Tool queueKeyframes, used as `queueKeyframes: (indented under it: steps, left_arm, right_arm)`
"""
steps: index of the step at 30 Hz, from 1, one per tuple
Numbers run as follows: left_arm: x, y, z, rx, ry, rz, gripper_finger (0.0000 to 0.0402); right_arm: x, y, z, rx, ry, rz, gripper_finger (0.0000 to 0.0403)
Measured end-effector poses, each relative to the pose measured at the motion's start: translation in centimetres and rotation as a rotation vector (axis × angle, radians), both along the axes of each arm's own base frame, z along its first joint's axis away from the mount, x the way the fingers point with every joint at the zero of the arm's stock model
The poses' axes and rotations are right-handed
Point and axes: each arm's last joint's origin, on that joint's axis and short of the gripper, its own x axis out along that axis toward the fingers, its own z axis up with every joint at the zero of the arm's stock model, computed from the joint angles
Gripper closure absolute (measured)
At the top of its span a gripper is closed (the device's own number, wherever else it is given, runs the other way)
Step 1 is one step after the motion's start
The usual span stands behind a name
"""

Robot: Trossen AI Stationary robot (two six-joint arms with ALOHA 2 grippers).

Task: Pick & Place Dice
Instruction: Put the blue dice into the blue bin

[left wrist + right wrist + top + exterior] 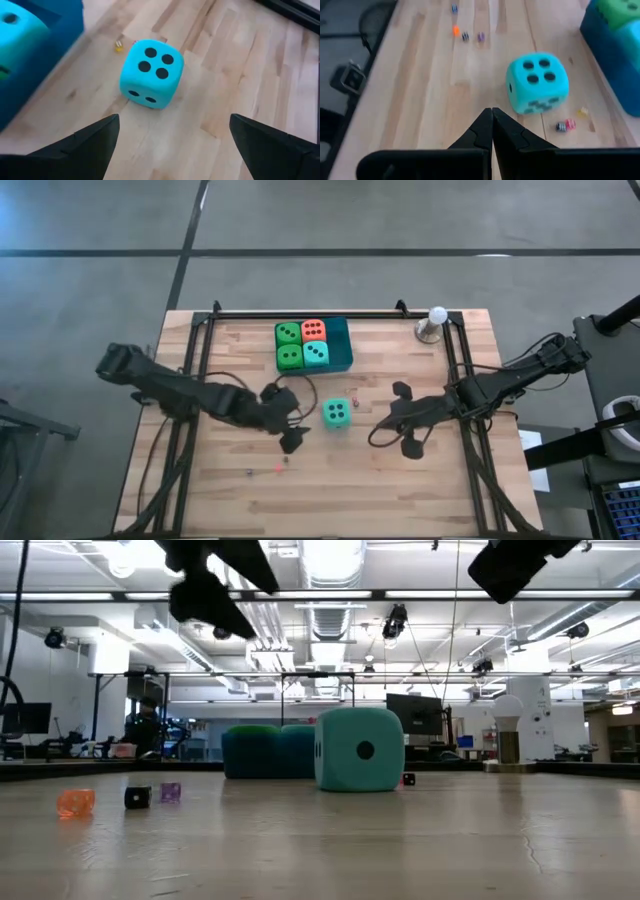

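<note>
Green dice: two, and, in the tray
Teal dice: two, one in the tray, one on the table
Orange-red die: one, in the tray
Blue tray: one
White ball on metal stand: one
Tiny dice loose on the table: at least seven, three by the teal die, four farther off
Robot arms: two

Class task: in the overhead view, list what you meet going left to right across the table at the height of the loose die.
Left end effector, open → teal die → tiny red die → right end effector, shut.
</note>
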Motion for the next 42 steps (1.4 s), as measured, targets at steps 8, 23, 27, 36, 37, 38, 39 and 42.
queueKeyframes:
  steps: [8,23,27,36,37,38,39,42]
  left_arm:
    - [-2.9,-1.2,2.3,0.112,-0.084,-0.009,0.0016]
    - [-3.2,-1.8,2.4,0.209,-0.076,-0.103,0.0016]
    - [-3.2,-1.8,2.4,0.209,-0.076,-0.102,0.0019]
    - [-3.2,-1.8,2.4,0.206,-0.077,-0.100,0.0015]
    - [-3.2,-1.8,2.5,0.206,-0.077,-0.101,0.0015]
    - [-3.2,-1.8,2.5,0.206,-0.077,-0.101,0.0015]
    - [-3.2,-1.9,2.4,0.206,-0.077,-0.101,0.0015]
    - [-3.2,-1.8,2.4,0.206,-0.077,-0.101,0.0018]
  right_arm:
    - [0.5,0.0,0.4,0.018,-0.060,-0.004,0.0394]
    - [2.0,0.4,-0.8,0.013,-0.042,-0.015,0.0353]
    - [2.4,0.6,-0.6,-0.008,-0.069,-0.013,0.0310]
    - [2.6,0.4,0.2,-0.070,-0.108,-0.057,0.0234]
    - [2.6,0.4,0.3,-0.069,-0.111,-0.057,0.0229]
    - [2.6,0.4,0.4,-0.069,-0.114,-0.057,0.0225]
    - [2.6,0.4,0.4,-0.069,-0.113,-0.057,0.0222]
    - [2.6,0.4,0.4,-0.069,-0.112,-0.058,0.0215]
